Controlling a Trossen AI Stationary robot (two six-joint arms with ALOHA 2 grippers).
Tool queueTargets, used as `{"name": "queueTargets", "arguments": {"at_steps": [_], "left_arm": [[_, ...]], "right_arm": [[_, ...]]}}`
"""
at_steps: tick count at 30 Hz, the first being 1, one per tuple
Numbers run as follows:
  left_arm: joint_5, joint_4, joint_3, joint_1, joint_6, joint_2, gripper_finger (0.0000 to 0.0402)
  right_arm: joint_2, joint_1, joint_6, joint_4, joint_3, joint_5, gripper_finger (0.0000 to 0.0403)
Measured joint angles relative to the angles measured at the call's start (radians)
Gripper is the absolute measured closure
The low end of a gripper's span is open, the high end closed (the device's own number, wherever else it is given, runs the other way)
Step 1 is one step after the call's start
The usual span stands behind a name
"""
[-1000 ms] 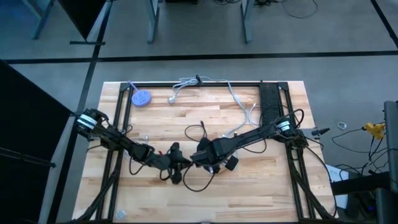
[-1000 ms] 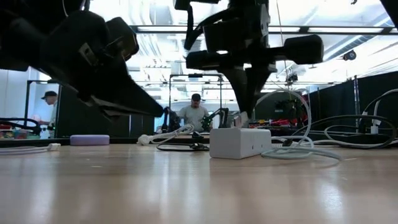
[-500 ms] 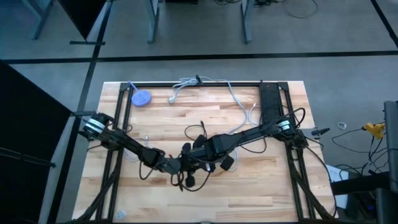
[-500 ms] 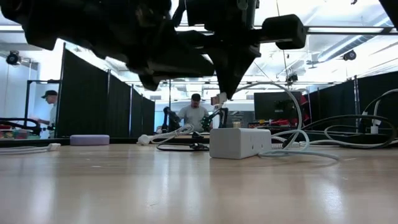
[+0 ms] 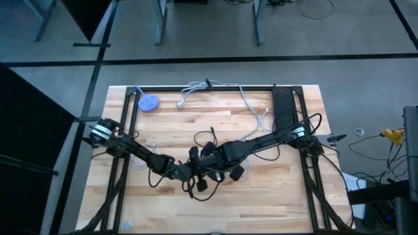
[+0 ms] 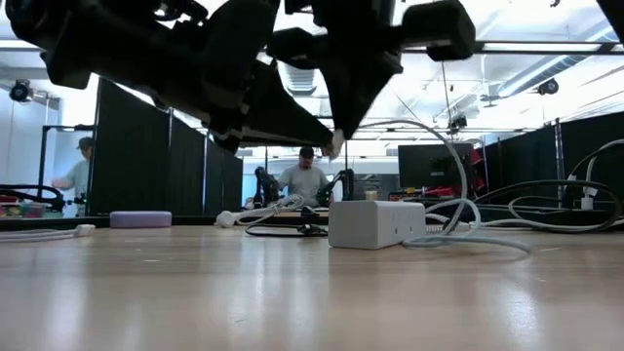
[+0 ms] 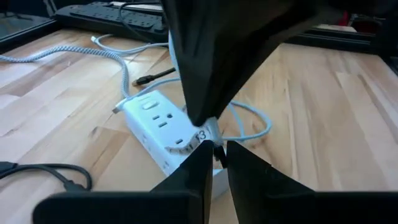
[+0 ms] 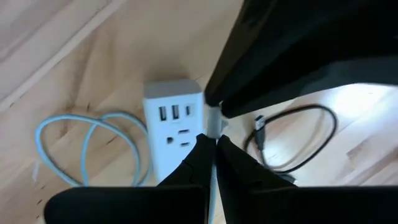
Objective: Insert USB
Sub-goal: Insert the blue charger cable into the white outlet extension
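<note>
The white USB cable is lifted over the middle of the table. Its plug end (image 6: 336, 146) sits where both grippers meet, and its cord (image 6: 458, 185) arcs down to the table. My left gripper (image 7: 216, 155) (image 5: 196, 172) comes from the table's left. My right gripper (image 8: 211, 144) (image 5: 206, 161) comes from the right. Both are shut on the cable, tip to tip. Below them a white power block (image 6: 375, 224) (image 7: 163, 123) (image 8: 173, 118) with outlets and USB ports rests flat on the wood. My left gripper pinches the cable's free plug end between its two fingers; the cable is lifted clear above the block. My right gripper pinches the cord between its fingers, meeting the left fingers head-on; the plug is held clear of the table.
A loose black cable (image 7: 43, 171) (image 8: 298, 134) lies beside the block. A braided cable (image 7: 74, 53) and a black power strip (image 5: 283, 108) lie toward the far right. A lilac puck (image 5: 148, 102) sits far left. A black frame (image 5: 209, 88) borders the table. People stand in the room behind.
My left gripper moved toward the table's right and met my right gripper. My right gripper rose from beside the power block and shifted left, carrying the cable's plug end up with it. The block stayed put.
</note>
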Motion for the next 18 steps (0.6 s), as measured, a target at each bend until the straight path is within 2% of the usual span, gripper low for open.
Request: {"name": "queueTargets", "arguments": {"at_steps": [6, 18], "left_arm": [[0.0, -0.02, -0.005, 0.005, 0.0, 0.0, 0.0368], [-0.008, -0.045, -0.037, 0.008, -0.028, -0.001, 0.0368]], "right_arm": [[0.0, 0.0, 0.021, 0.007, 0.048, -0.039, 0.0403], [0.0, -0.003, 0.049, -0.006, 0.048, -0.054, 0.0403]]}}
